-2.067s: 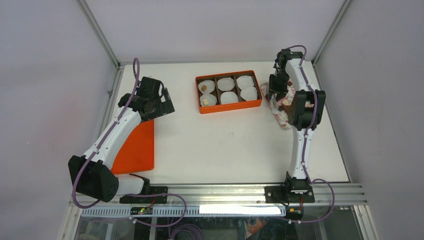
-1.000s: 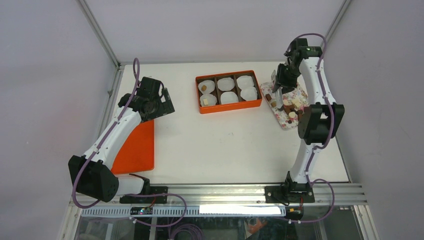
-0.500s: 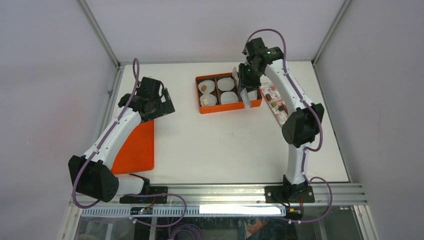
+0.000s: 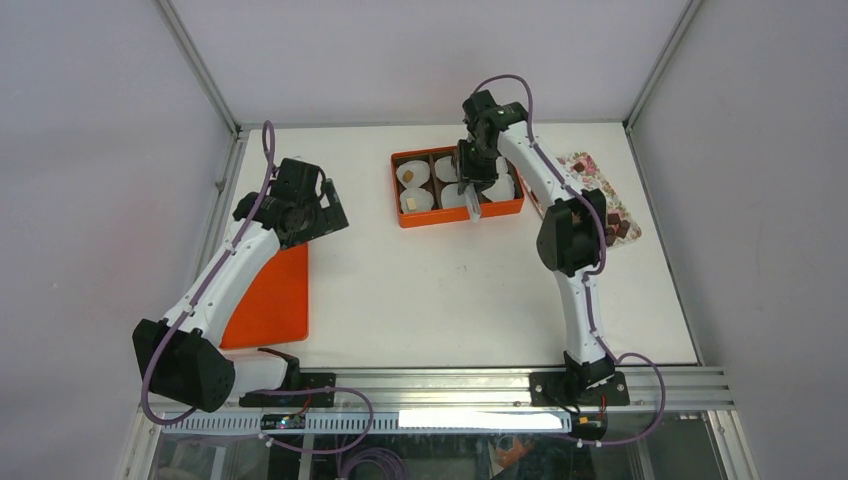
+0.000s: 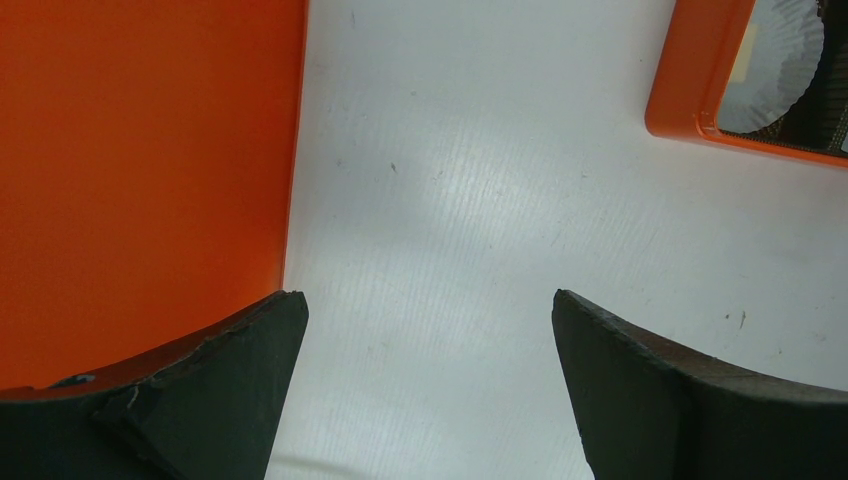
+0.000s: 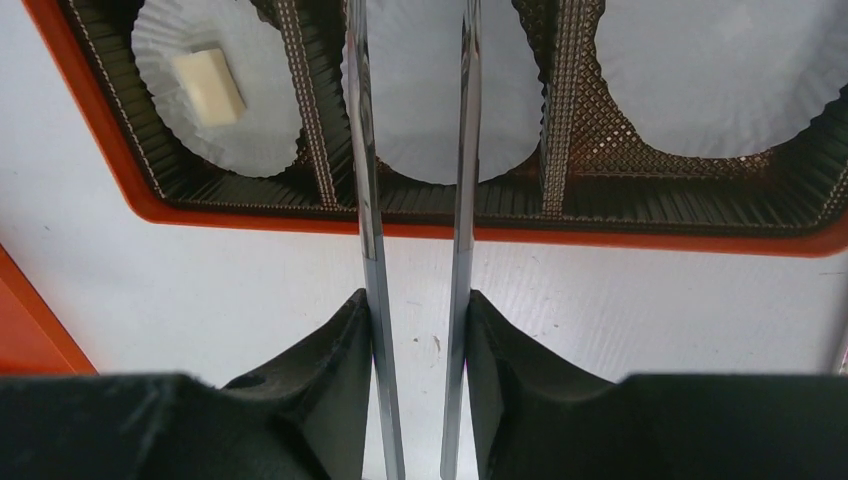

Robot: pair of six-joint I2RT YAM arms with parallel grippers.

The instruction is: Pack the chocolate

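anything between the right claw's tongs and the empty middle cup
Nothing visible does. The right claw holds the tongs over the bare middle paper cup, dividers to either side; the tips are out of frame.

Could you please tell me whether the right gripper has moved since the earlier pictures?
Yes. The right gripper, holding tongs, has swung left: it was past the right end of the orange box and now hangs over its middle compartments.

Bright, even light on the white surface [image 5: 450, 150]; soft sheen left of the orange box [image 5: 685, 70]; left tool [image 5: 425, 297] slightly soft.
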